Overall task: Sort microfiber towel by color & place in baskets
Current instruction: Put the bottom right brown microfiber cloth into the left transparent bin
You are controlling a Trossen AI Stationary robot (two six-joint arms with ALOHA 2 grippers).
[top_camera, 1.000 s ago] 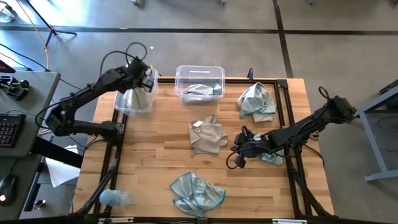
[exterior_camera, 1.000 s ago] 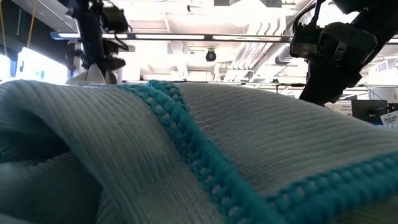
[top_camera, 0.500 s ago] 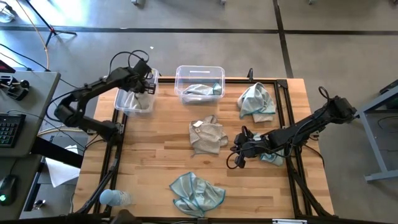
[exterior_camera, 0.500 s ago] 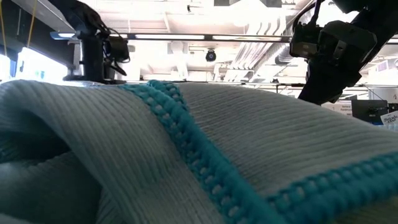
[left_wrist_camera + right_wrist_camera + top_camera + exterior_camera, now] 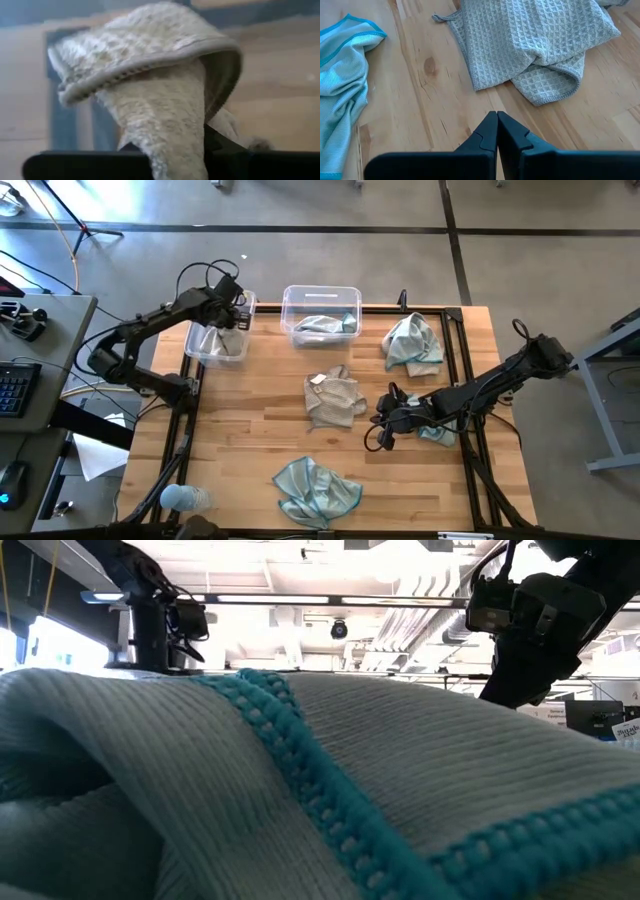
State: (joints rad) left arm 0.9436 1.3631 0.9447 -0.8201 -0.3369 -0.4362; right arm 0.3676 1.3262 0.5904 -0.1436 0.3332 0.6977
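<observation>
My left gripper (image 5: 228,320) is over the left basket (image 5: 190,345) at the table's far left, starting to open on a beige towel (image 5: 215,340) that reaches down into it. The second basket (image 5: 345,295) holds a teal towel (image 5: 322,326). Loose on the table lie a beige towel (image 5: 333,398) in the middle, a teal towel (image 5: 412,345) at the far right and another teal towel (image 5: 315,488) near the front edge. My right gripper (image 5: 385,422) is shut and holds nothing, just right of the middle beige towel (image 5: 530,45). My left gripper has a bunched fold of the beige towel (image 5: 170,115) between its two fingers, several layers thick. The fingers slant down from above. The towel hangs slack below them, and its lower part lies in the left basket.
A teal towel (image 5: 300,790) right in front of the low camera blocks most of that view. More teal cloth (image 5: 437,432) lies under my right arm. A pale blue object (image 5: 185,498) lies at the near left corner. Black rails (image 5: 455,380) run along the table's sides.
My left gripper has gone down over the left basket with the beige towel and has turned a little. The towel's lower part, which hung above the basket, has settled into it. In the last half second the gripper has kept moving and started to open.
</observation>
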